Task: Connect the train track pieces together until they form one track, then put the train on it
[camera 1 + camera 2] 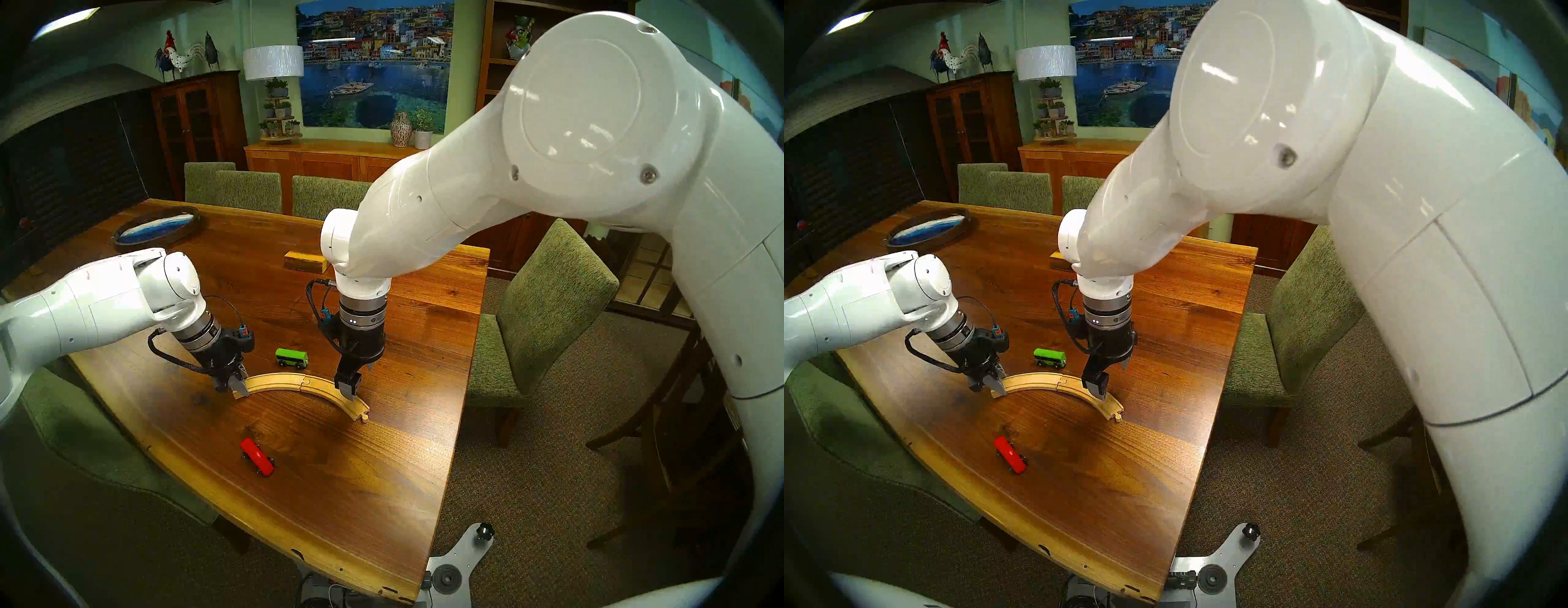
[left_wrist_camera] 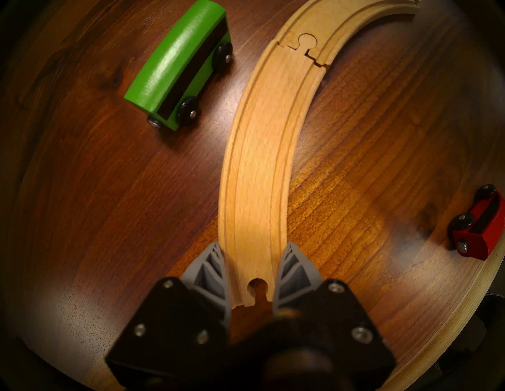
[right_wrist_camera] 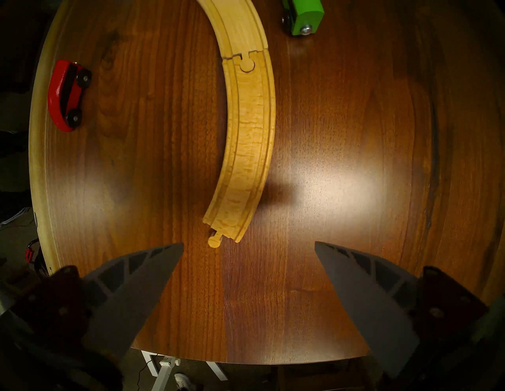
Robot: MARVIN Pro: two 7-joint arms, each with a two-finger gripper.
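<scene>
The two train track pieces lie joined as one pale grooved arc, the track (image 1: 275, 381) (image 1: 1038, 381), on the table, with the peg seated in the socket at the seam (image 2: 306, 52) (image 3: 246, 61). My left gripper (image 1: 237, 388) (image 2: 252, 273) is shut on the sides of the left piece's socket end. My right gripper (image 1: 353, 384) (image 3: 248, 243) hangs open just above the right piece (image 3: 248, 136), near its free peg end. Of the train, the green car (image 1: 292, 358) (image 2: 177, 71) stands behind the arc and the red car (image 1: 257, 456) (image 3: 67, 92) sits in front of it, both off the track.
A yellow-brown wooden block (image 1: 305, 260) lies behind my right wrist. An oval dish (image 1: 157, 225) sits at the far left of the table (image 1: 403, 305). Green chairs (image 1: 547, 305) stand around it. The table's near edge is close to the red car.
</scene>
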